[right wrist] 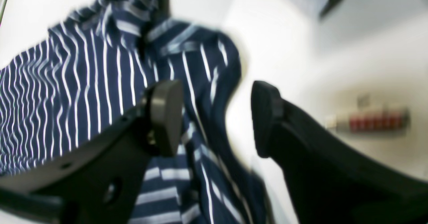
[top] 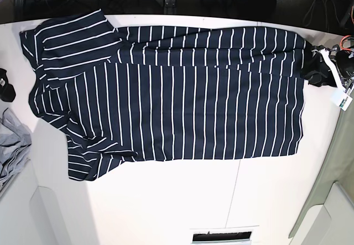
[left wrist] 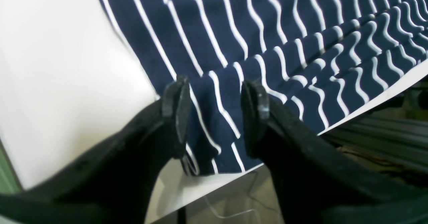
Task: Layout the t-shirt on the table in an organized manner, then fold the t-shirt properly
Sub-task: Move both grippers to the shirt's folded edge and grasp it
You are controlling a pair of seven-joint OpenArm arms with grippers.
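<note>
Seemingly at the laying-out step, with no proper fold begun.

Nearest, seen from the left wrist: the left pincer [left wrist: 215, 113] with jaws apart and gripping nothing, poised just over the hem corner [left wrist: 220, 143] of the t-shirt [left wrist: 267, 33], right at the near edge of the counter [left wrist: 67, 67]. Striped cloth under and between the two jaws, rippled into shallow waves off to the right, flat farther up.

Next, seen from the right wrist, though blurred: the right pincer [right wrist: 217, 117] likewise wide open and empty, hanging above the neck-and-shoulder end of the shirt, navy fabric below the left jaw and bare white counter below the right one. Hard to tell whether either jaw touches the cloth.

Farther off, in the base view: shirt spread lengthwise across the counter, hem toward the left arm's side, neck toward the right arm's. Mostly flat through the body. Along the far edge, a long strip doubled over onto the body. On the near side, the sleeve [top: 88, 162] bunched and creased instead of lying out square. Beyond the shirt's neck end, a plain grey garment [top: 11, 145] at the counter's edge, apart from the work.

Probably called for next: pinch the doubled far strip and draw it outward until flat, then tug out the crumpled sleeve, before any folding. Worth minding the hem corner so close to the counter's edge, likely to slip off under a careless pull.
</note>
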